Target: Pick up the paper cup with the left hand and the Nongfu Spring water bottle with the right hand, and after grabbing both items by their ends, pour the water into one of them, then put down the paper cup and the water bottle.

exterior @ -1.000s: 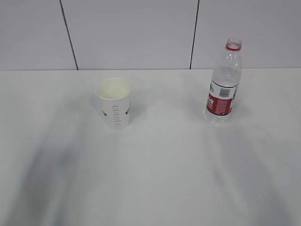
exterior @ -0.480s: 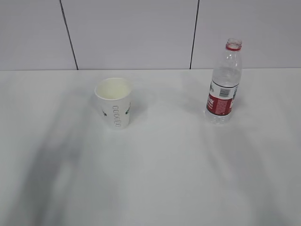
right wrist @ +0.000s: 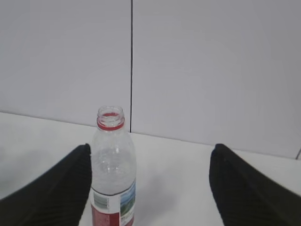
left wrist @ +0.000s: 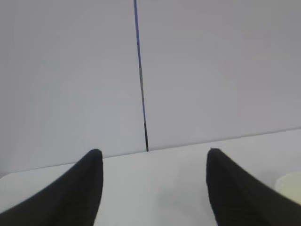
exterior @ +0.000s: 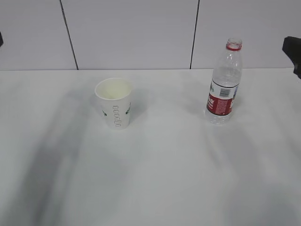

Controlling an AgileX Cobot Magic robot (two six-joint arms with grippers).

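Two task items upright on the white table in the exterior view, well apart; paper cup left of centre, mouth up, wider at the rim than the base, green print facing the camera; Nongfu Spring water bottle to the right, long axis vertical, uncapped red-ringed neck pointing straight up, red-and-white label low on the body; a dark sliver of the right hand at the right edge, clear of the bottle; wall panels with dark seams behind.

From the left wrist view: left hand spread wide, grasping nothing, black ribbed fingers framing bare table and a wall seam; a pale edge at lower right beside the right finger, probably the cup's rim, too little shown to be sure.

From the right wrist view: right hand likewise spread and empty; bottle standing vertical just beside the inner edge of the left finger, mouth upward, whether touching cannot be told; other finger well apart from it.
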